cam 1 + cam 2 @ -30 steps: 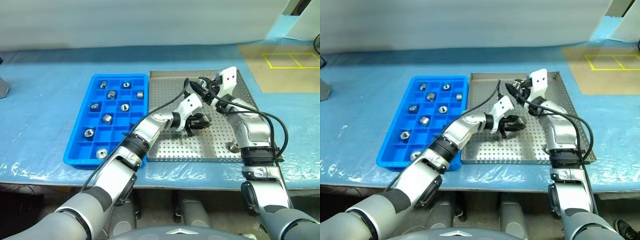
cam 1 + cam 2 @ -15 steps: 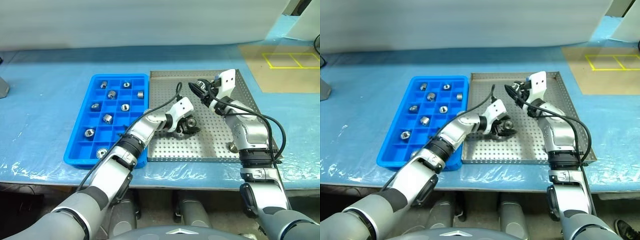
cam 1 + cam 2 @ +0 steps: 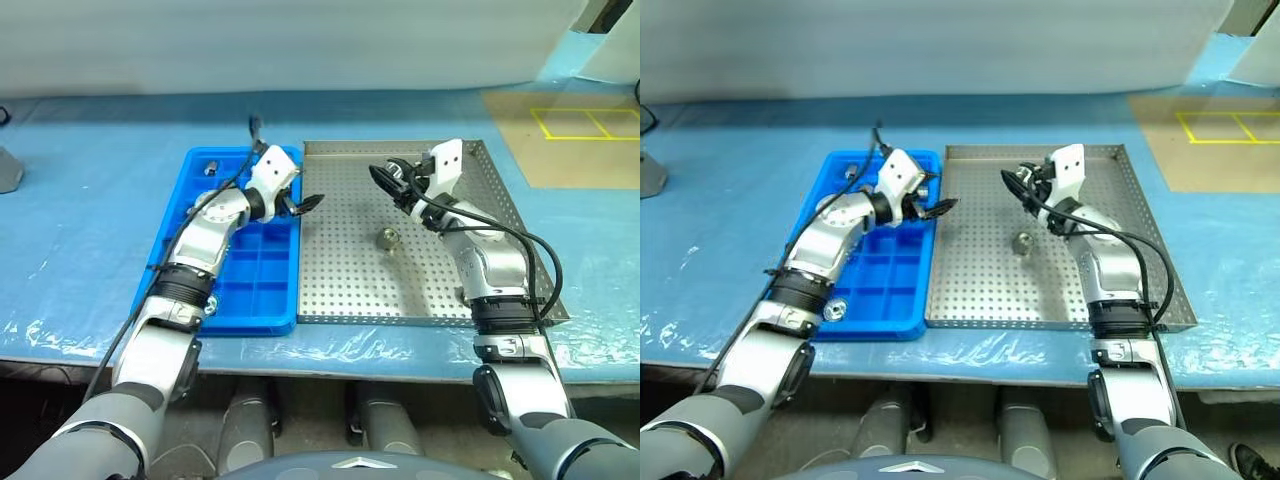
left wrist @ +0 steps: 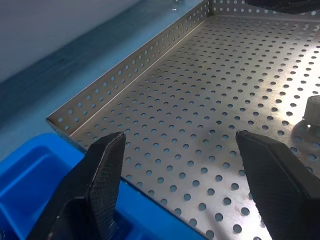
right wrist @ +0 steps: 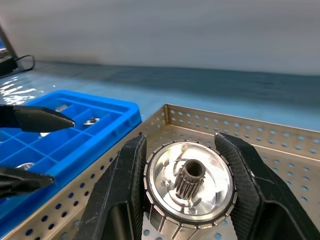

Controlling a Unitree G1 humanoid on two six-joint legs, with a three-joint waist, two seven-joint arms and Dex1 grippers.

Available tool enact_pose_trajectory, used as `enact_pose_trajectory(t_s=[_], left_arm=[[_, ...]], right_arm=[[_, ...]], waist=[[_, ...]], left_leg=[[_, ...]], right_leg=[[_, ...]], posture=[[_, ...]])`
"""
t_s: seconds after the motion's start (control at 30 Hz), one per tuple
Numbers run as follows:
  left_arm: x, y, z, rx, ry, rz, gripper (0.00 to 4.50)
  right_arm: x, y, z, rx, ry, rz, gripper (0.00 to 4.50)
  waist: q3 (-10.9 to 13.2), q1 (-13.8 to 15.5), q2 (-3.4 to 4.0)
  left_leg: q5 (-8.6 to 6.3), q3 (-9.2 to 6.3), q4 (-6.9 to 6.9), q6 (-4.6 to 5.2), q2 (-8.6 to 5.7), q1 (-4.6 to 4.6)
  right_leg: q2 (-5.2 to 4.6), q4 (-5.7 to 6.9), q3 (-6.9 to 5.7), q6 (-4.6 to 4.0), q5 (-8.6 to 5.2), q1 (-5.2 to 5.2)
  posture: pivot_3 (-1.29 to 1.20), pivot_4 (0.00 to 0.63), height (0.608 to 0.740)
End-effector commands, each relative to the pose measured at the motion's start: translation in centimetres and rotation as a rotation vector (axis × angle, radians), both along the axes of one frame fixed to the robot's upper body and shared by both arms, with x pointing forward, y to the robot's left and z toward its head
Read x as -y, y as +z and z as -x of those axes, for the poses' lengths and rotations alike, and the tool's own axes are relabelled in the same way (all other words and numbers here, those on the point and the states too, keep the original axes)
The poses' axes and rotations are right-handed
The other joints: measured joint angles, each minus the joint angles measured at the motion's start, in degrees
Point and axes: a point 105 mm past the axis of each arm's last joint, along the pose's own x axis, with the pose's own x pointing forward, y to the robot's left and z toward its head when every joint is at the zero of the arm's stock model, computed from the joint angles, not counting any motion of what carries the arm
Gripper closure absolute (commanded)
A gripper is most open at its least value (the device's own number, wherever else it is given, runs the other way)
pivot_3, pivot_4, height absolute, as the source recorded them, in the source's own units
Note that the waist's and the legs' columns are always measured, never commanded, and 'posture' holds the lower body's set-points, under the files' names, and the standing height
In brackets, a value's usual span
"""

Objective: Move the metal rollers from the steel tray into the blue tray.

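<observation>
L hand point(image 3: 305, 203): open, empty; it swung off steel tray point(image 3: 440, 300) to blue tray point(image 3: 262, 310) edge since 1 s ago, jaws went wide.
R hand point(image 5: 186, 200): clenched on a toothed metal roller point(image 5: 189, 187), hovering over steel tray.
Loose roller point(image 3: 388, 237): on steel tray mid-floor, looks upright, bore up. I read: needs re-grab.
Tabletop point(image 3: 90, 180): blue.

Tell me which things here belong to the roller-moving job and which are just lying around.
Job:
metal roller on the steel tray
blue tray
left gripper, open
right gripper, shut on a geared metal disc

Lying about:
yellow floor marking
blue table cover
</observation>
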Motion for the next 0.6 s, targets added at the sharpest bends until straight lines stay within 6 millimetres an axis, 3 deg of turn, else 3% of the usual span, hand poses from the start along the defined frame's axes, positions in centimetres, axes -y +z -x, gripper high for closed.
enact_pose_trajectory(t_s=[0.03, 0.2, 0.27, 0.4, 0.47, 0.6], left_arm=[[-1.9, 2.5, 2.6, -0.020, -0.107, 0.083, 0.78], [-4.2, 3.5, 6.6, -0.074, -0.183, 0.034, 0.78], [-5.1, 3.8, 8.2, -0.091, -0.206, 0.016, 0.78], [-8.5, 3.8, 9.5, -0.129, -0.119, 0.040, 0.78], [-9.4, 3.7, 10.2, -0.148, -0.113, 0.053, 0.78], [-12.0, 1.6, 10.8, -0.181, -0.021, -0.007, 0.78]], right_arm=[[-1.3, 1.8, 1.3, 0.069, 0.115, 0.037, 2.76], [-3.7, 1.5, 4.2, 0.030, 0.361, 0.087, 2.76], [-4.9, 0.7, 4.4, 0.030, 0.408, 0.144, 2.76], [-8.9, 0.9, 4.5, 0.031, 0.540, 0.128, 2.76], [-9.9, 0.9, 4.8, 0.025, 0.597, 0.121, 2.76], [-11.7, -1.9, 5.9, -0.090, 0.752, 0.144, 2.76]], waist=[[0.00, 0.10, 0.00], [0.01, 0.41, 0.00], [0.01, 0.52, 0.00], [0.02, 1.09, 0.02], [0.03, 1.46, 0.03], [-0.01, 3.22, -0.05]], left_leg=[[-0.02, 0.00, 0.00, -0.04, 0.01, 0.00], [-0.04, 0.02, -0.17, -0.22, 0.05, 0.02], [-0.03, 0.01, -0.17, -0.28, 0.09, 0.05], [0.08, -0.01, -0.21, -0.47, 0.10, 0.21], [0.10, -0.03, -0.23, -0.52, 0.10, 0.25], [0.10, -0.05, -0.29, -0.53, 0.08, 0.33]], right_leg=[[0.00, 0.00, 0.00, 0.00, 0.00, -0.01], [0.02, 0.02, -0.02, -0.03, -0.02, -0.10], [0.03, 0.03, -0.01, -0.03, -0.02, -0.11], [0.03, 0.20, 0.00, -0.03, -0.02, -0.09], [0.03, 0.25, 0.00, -0.04, -0.02, -0.09], [0.02, 0.11, 0.00, -0.03, -0.03, 0.05]], posture=[[-0.20, 0.150, 0.740], [-0.13, 0.150, 0.740], [-0.11, 0.150, 0.740], [-0.04, 0.150, 0.740], [-0.02, 0.150, 0.740], [0.08, 0.150, 0.740]])
